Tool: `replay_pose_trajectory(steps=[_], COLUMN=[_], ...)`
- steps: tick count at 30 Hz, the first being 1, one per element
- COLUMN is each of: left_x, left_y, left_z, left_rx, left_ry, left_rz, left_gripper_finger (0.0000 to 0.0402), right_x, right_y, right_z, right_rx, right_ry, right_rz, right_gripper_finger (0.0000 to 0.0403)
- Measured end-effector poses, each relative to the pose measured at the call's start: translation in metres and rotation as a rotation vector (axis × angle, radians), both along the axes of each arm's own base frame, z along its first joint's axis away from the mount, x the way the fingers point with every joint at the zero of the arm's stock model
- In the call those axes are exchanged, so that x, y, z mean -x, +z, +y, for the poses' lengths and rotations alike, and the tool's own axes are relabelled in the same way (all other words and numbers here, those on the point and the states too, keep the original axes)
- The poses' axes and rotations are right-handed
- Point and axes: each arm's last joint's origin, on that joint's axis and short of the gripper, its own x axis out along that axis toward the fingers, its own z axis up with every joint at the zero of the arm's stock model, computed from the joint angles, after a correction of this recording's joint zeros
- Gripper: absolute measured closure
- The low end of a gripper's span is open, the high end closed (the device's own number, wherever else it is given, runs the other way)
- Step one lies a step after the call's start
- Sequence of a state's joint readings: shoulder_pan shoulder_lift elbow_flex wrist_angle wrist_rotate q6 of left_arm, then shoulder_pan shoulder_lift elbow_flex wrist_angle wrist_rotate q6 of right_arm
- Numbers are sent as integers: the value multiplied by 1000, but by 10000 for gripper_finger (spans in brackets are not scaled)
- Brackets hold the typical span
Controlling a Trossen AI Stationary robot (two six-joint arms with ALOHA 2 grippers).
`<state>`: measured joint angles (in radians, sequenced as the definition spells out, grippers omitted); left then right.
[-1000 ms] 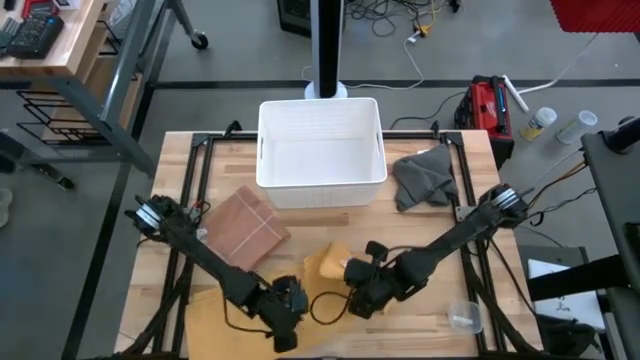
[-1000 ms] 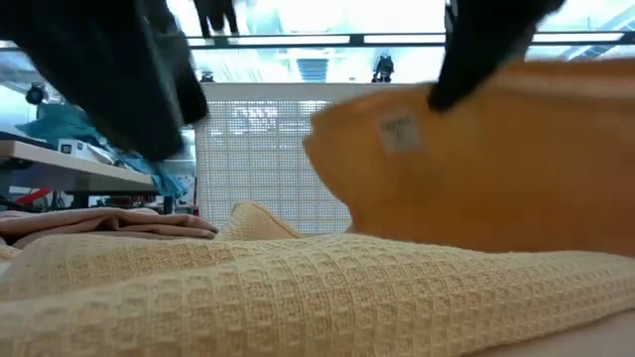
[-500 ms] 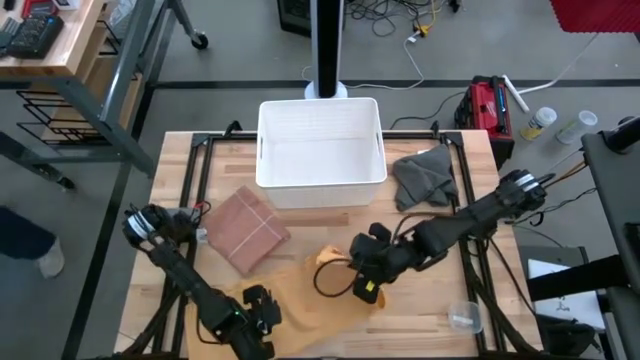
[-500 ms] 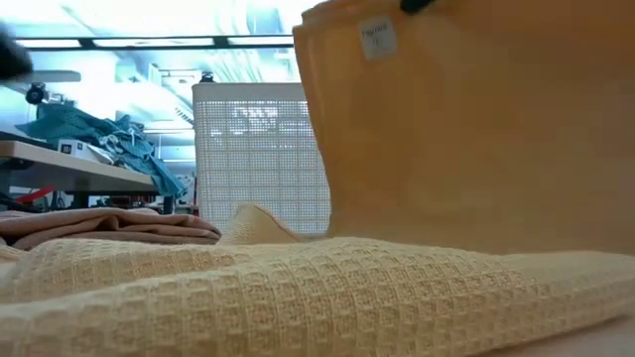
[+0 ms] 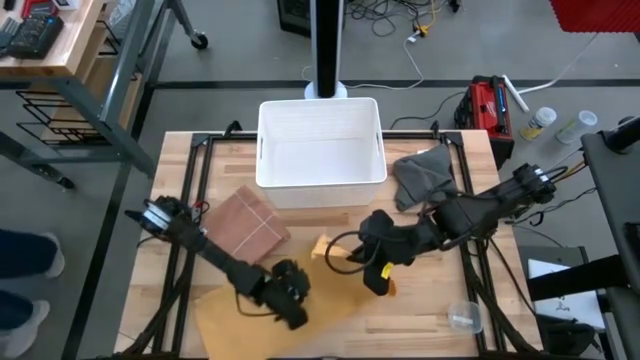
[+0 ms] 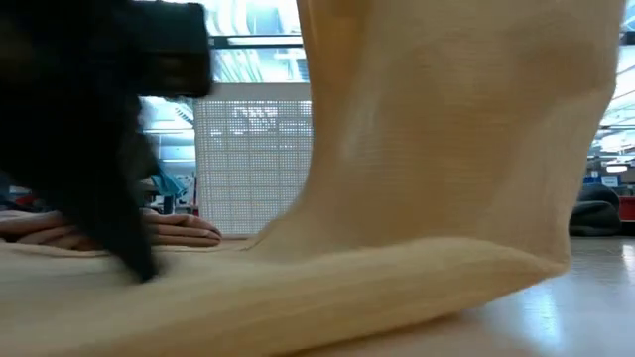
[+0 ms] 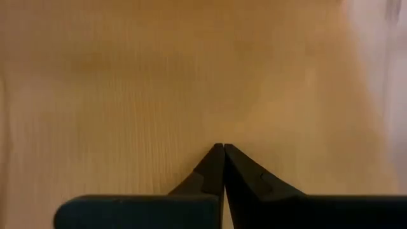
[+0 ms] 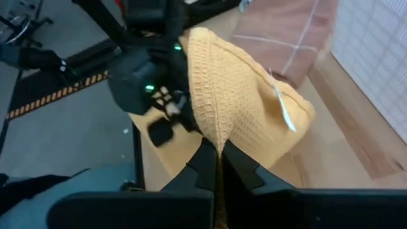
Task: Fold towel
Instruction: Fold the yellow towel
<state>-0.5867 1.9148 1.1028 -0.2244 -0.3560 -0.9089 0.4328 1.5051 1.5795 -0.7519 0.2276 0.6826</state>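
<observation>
**Desk:** What do I see in the overhead shot?

**Operator:** The yellow towel [image 5: 262,315] lies across the lower middle of the frame, on the near part of the counter [image 5: 425,325]. My right pincer [image 5: 374,281], just right of centre, has its fingers pressed together on one edge of the towel and holds that edge up off the wood. In the right wrist view the cloth rises from between my fingers as a draped peak. My left pincer [image 5: 291,309], lower centre-left, sits down on the flat part of the towel. Its wrist view shows the fingers [image 7: 216,164] pressed together over the yellow weave; I cannot tell whether any cloth is pinched between them.

**Desk:** Which step is this?

**Operator:** I read it as the first fold in progress: one edge raised, the rest pinned flat. The table-level view shows the lifted sheet hanging as a tall curtain at right of frame, with my left arm dark at left.

**Desk:** And next?

**Operator:** I would carry the raised edge across toward the lower left and lay it on the pinned half, keeping the left pincer down so the towel does not slide. The white basket [image 5: 321,145], a brown folded cloth [image 5: 248,228] and a grey cloth [image 5: 421,177] lie in the upper half, clear of the fold.
</observation>
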Motion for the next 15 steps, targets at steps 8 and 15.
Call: replay_pose_trajectory(steps=[8,15], left_x=[-50,-11], left_y=[54,119], left_z=[26,-25], left_rx=[-84,-140], left_ry=[-25,-154], left_rz=[-152,91], left_gripper_finger=[401,401], right_x=[-1,-6], right_y=[4,8], right_z=[-2,-4], right_rx=[-1,-5], right_ry=[-5,-11], right_rz=[-14,-62], right_gripper_finger=[403,403])
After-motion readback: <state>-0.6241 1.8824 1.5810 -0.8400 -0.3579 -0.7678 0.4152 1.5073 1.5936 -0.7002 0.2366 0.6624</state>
